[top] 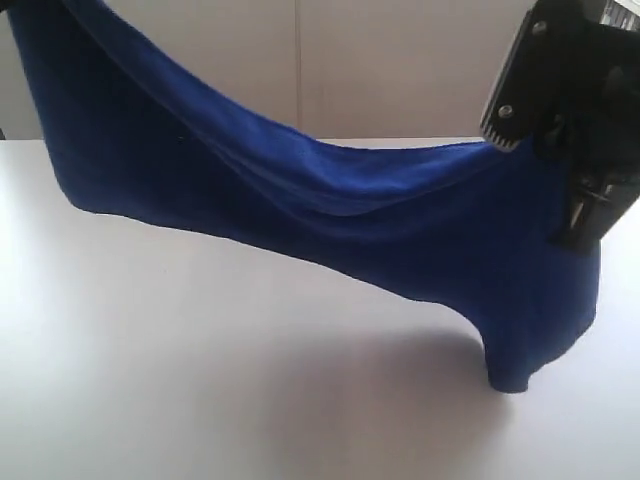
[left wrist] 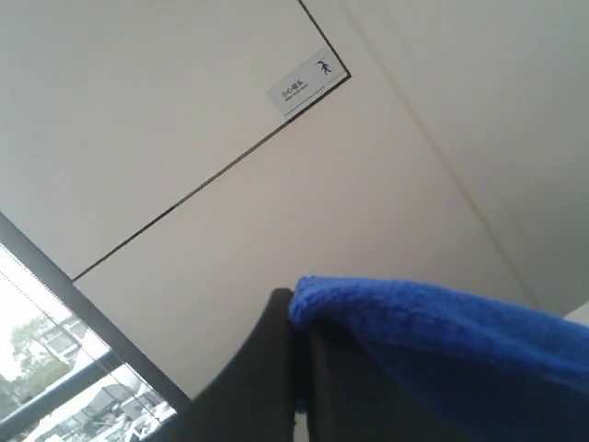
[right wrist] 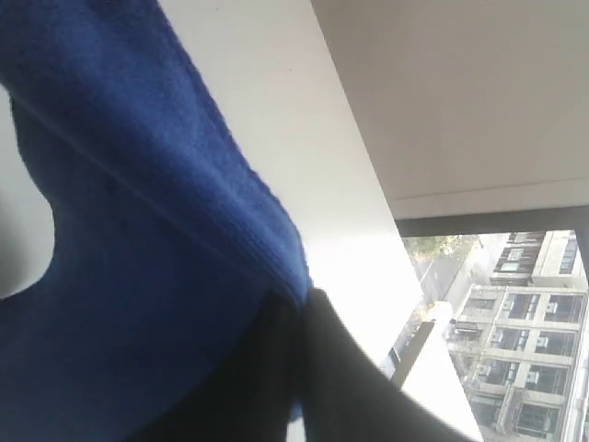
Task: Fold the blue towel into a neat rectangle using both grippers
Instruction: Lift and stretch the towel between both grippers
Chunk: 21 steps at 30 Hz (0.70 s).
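— Where is the towel [top: 330, 200]?

— Off the desk [top: 200, 400] for most of its length. It hangs like a hammock between the two hands, sagging in the middle. In the exterior view its left end climbs out of the top left corner and its right end runs up to the right hand [top: 590, 205].

— Does any of it touch the desk?

— The lowest fold droops on the right, under the right hand, with a soft shadow beside it. I cannot tell if the tip rests on the desk or hangs just above it.

— What is the right hand doing?

— It is pinching the towel. In the right wrist view its two dark fingers are pressed together, with the towel's hemmed edge caught at the seam between them. The cloth spreads away from there in a broad blue sheet. Buildings [right wrist: 515, 331] show through a window beyond.

— And the left hand [left wrist: 299, 322]?

— It is out of the exterior view. Its own camera shows two dark fingers closed tight, with a fuzzy blue corner of the towel gripped between their tips and draping off to one side. So it pinches the towel too.

— Anything else near it?

— Only a window and pale wall panels behind, one panel carrying a small white sign [left wrist: 308, 83]. Its print is too small to read.
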Each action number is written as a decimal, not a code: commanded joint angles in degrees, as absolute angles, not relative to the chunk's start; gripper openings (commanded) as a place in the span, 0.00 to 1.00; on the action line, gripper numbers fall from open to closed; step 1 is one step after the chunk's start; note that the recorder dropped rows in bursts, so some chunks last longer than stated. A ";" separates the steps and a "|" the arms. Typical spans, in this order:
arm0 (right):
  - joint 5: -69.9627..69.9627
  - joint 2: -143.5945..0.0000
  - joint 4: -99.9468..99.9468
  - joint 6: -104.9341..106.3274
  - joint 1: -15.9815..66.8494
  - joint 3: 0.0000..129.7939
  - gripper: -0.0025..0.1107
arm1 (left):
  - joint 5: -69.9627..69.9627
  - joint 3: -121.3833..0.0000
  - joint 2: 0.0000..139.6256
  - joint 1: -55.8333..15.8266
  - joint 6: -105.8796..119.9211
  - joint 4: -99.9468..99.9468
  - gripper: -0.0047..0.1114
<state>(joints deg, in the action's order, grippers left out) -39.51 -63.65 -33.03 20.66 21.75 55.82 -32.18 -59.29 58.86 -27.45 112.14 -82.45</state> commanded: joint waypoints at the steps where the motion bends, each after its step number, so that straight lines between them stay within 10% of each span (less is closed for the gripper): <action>1: -42.56 -60.04 -33.38 19.08 21.50 55.95 0.02 | -32.91 -53.87 54.95 -27.41 120.98 -87.44 0.04; 21: -50.73 -57.17 -29.79 19.08 21.62 53.59 0.02 | -31.84 -36.57 47.30 -30.02 120.98 -99.95 0.04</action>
<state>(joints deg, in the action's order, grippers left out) -50.84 -58.33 -29.79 19.51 21.75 54.61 -31.19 -38.18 48.89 -28.40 112.14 -98.32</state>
